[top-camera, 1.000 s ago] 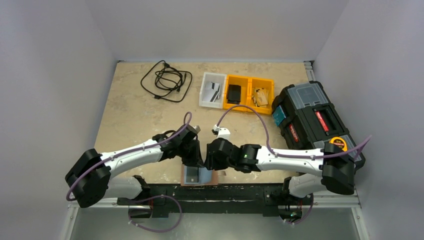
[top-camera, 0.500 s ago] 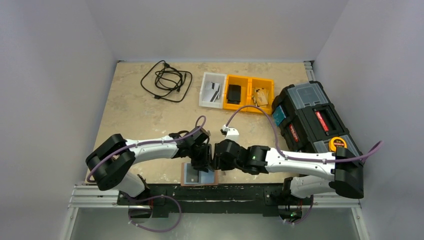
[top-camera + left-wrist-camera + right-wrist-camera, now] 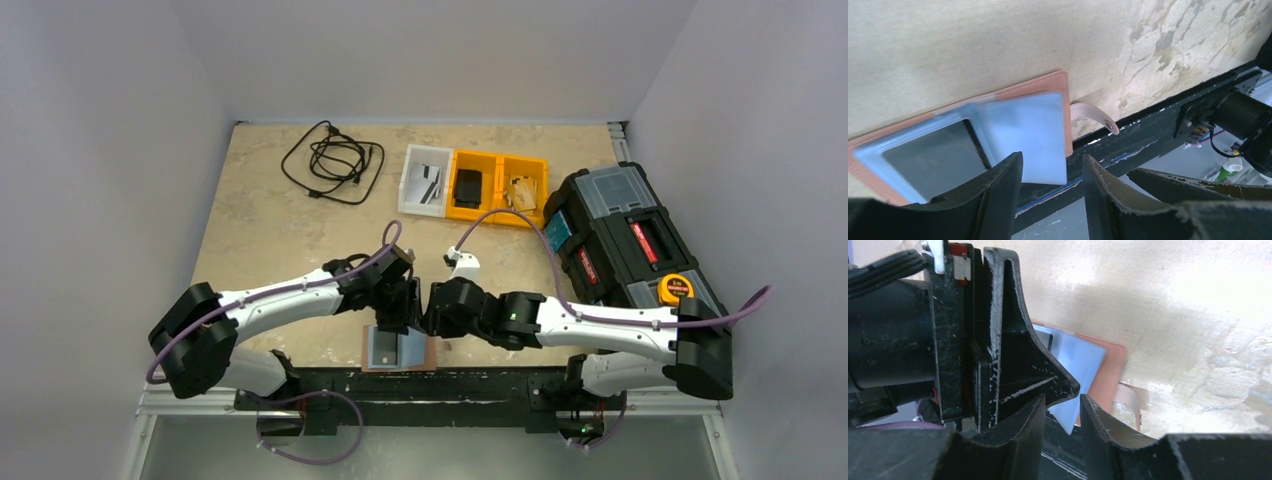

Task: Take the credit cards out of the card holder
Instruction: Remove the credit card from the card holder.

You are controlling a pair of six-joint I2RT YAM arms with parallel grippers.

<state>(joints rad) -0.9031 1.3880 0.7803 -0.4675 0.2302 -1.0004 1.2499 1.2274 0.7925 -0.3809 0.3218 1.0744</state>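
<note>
Holder (image 3: 1038, 86) lies flat at the near edge of the table (image 3: 270, 230), just under both claws, which meet tip to tip above it. Left claw (image 3: 1052, 156) stands spread, with nothing between its fingers; the holder's blue inner flap lies below the gap. Right claw (image 3: 1062, 400) is parted by a narrow gap and grips nothing; the blue flap's corner shows beneath that gap. Grey card (image 3: 930, 157) lies flat in the holder beside the blue flap.

Counted: one holder, one card, two claws. Farther back lie one black cable (image 3: 333, 160), three trays in a row, one white (image 3: 425, 181) and two yellow (image 3: 498, 187), and at the right one toolbox (image 3: 625, 235) with one tape measure (image 3: 677, 287) on it.
</note>
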